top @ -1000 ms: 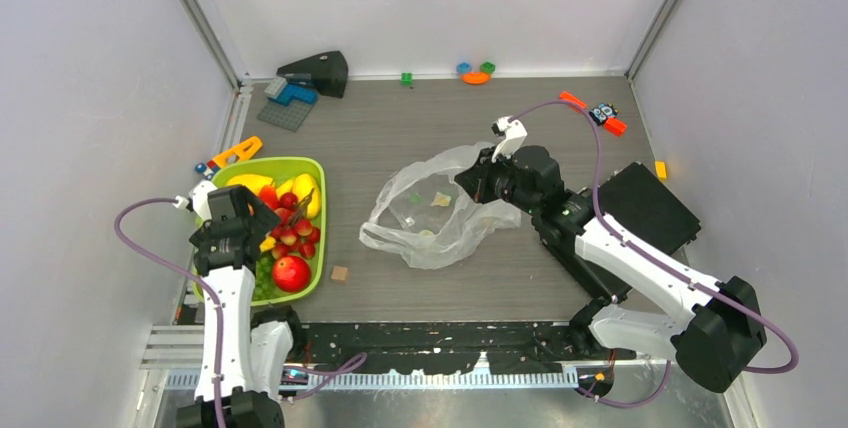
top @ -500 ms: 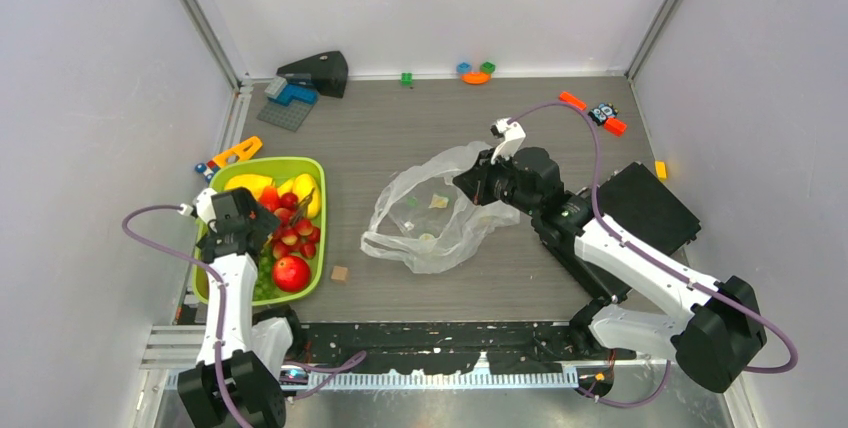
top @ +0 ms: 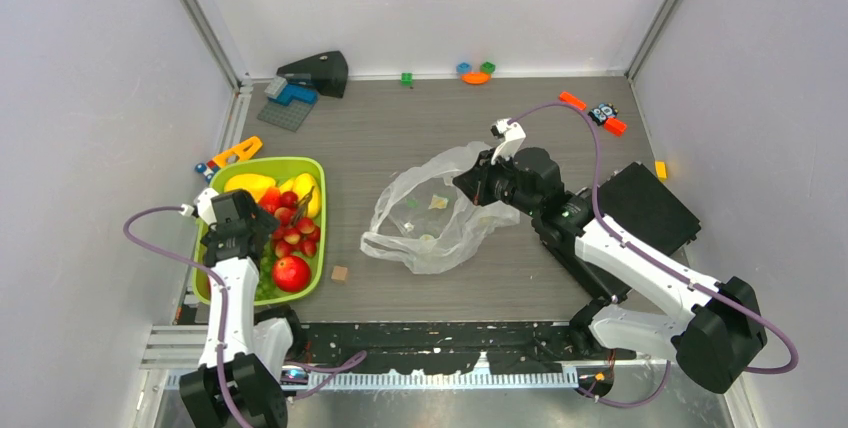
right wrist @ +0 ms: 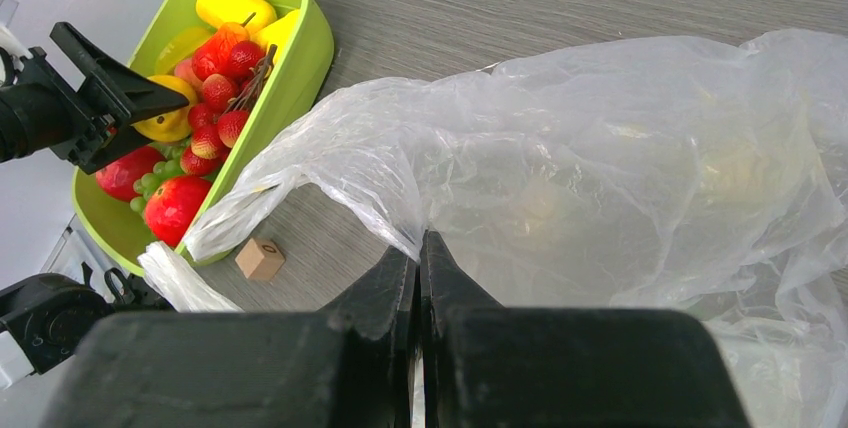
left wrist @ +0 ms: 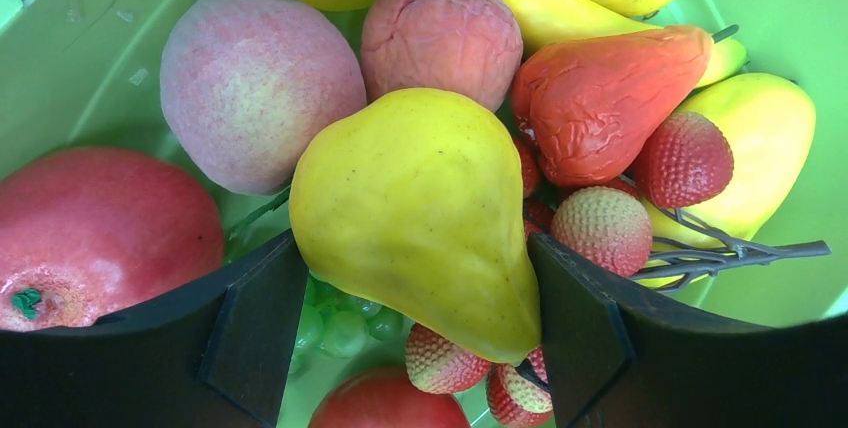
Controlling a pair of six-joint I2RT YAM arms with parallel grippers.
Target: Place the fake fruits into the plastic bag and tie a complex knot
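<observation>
The fake fruits (top: 285,233) lie heaped in a lime-green tray (left wrist: 60,58) at the left of the overhead view. The left gripper (left wrist: 415,258) is down among them. Its two black fingers press against either flank of a yellow pear-shaped fruit (left wrist: 410,208), clasping it; whether that fruit is lifted off the heap I cannot tell.

In the left wrist view a peach (left wrist: 260,83) sits at the upper left of this fruit and a red apple (left wrist: 100,233) at the left edge. Green grapes (left wrist: 345,323) show underneath, near the bottom. To the right are lychees (left wrist: 605,228) and a wrinkled orange-red fruit (left wrist: 600,93). Bananas (left wrist: 560,3) run along the top.

The right gripper (right wrist: 420,258) has its fingers closed tight together, pinching a fold of the plastic bag (right wrist: 620,178) at its rim. The bag spreads over the upper right of the right wrist view. In the overhead view it lies crumpled on the grey table (top: 400,128) at the centre, well apart from the tray. One handle loop trails open toward the lower left. A few small pale bits show through the film, too faint to name.

A small wooden cube (right wrist: 260,258) rests on the table between tray and bag. Toy bricks (top: 476,72) lie along the far edge at the top of the overhead view, and a black box (top: 655,203) sits at the right, beneath the right arm.
</observation>
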